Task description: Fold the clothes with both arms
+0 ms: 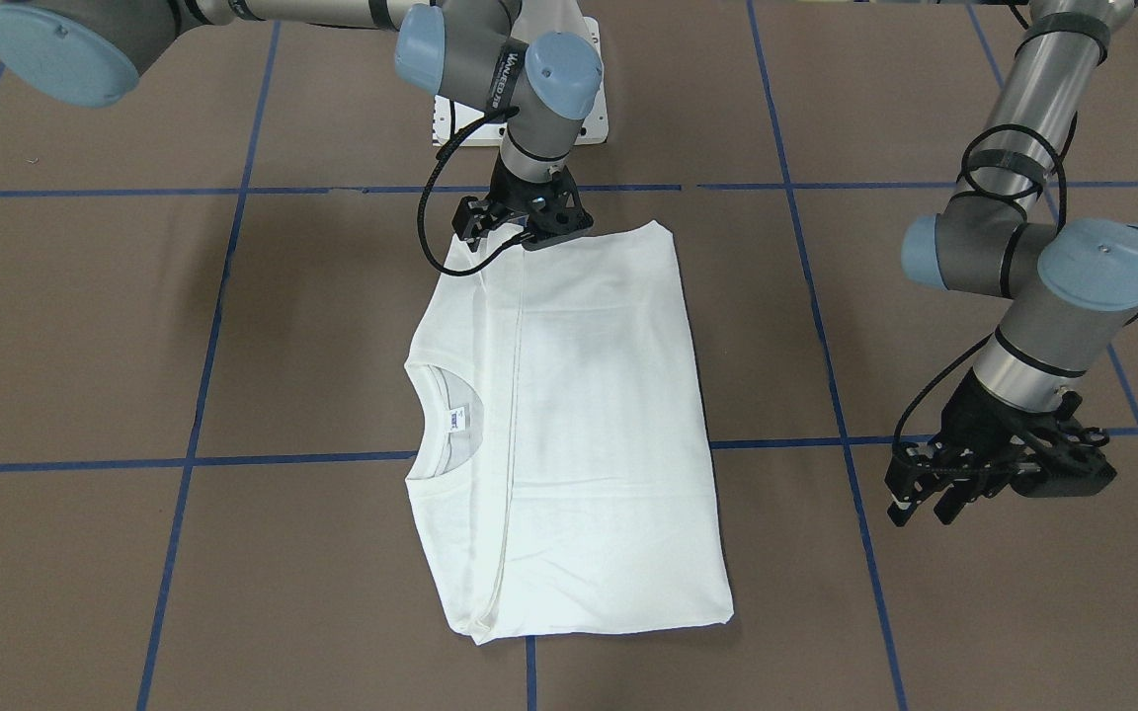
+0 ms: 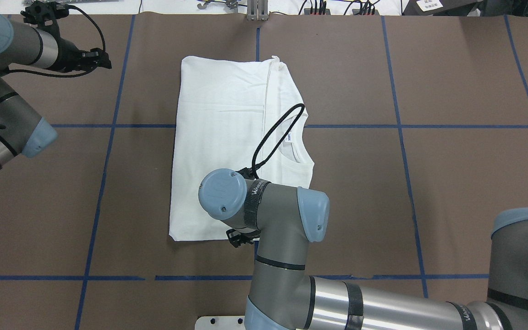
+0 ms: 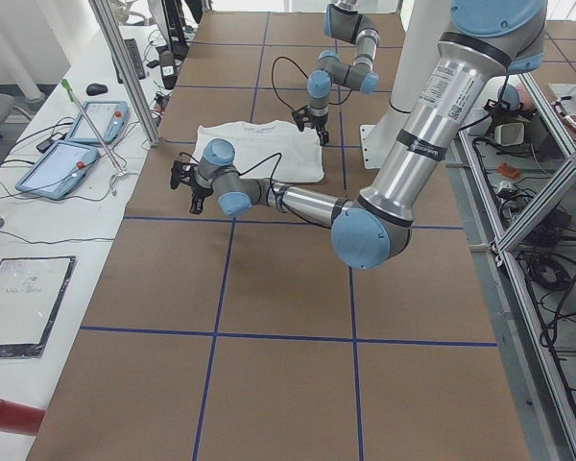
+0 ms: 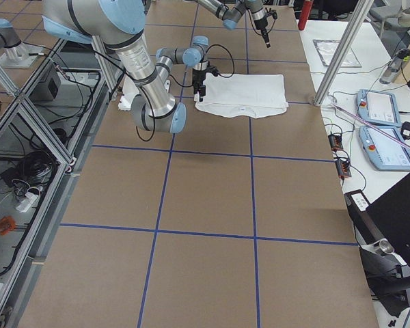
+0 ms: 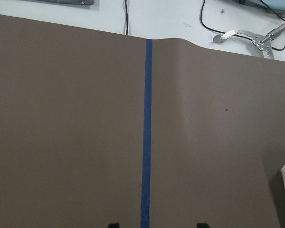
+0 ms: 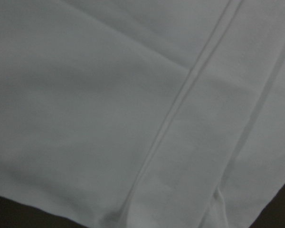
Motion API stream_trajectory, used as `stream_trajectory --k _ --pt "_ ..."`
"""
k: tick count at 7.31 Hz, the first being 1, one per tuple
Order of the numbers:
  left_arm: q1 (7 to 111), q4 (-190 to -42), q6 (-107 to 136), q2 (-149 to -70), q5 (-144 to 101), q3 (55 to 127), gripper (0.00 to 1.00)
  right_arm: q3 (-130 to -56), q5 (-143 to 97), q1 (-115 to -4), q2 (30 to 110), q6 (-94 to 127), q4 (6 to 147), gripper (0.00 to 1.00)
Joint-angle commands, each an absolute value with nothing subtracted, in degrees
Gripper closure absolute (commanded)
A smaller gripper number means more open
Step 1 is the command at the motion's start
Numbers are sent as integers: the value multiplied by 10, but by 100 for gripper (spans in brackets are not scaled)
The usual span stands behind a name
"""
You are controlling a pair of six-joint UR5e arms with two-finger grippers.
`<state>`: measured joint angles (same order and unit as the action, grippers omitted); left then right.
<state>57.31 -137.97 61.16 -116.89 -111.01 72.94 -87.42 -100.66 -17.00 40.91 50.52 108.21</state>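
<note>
The white T-shirt lies flat on the brown table, folded into a tall rectangle, with the collar and neck label on the robot's right side. It also shows in the overhead view. My right gripper is down on the shirt's edge nearest the robot. Its wrist view shows only white cloth, close up, with no fingers, so I cannot tell how its jaws stand. My left gripper is part open and empty, apart from the shirt, above bare table. Its fingertips stand partly apart.
The white pedestal base stands just behind the right gripper. Blue tape lines cross the brown table cover. Cables and clamps lie along the far edge. Tablets sit on the side bench.
</note>
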Motion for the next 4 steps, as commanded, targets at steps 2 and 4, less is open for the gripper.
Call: stream_trajectory --k 2,4 --pt "573 -1380 612 -1169 -1110 729 37 -909 -1006 -172 451 498 1087 0" --pt "572 -1382 618 -1170 -1110 729 36 -1008 -1005 -192 509 448 1146 0"
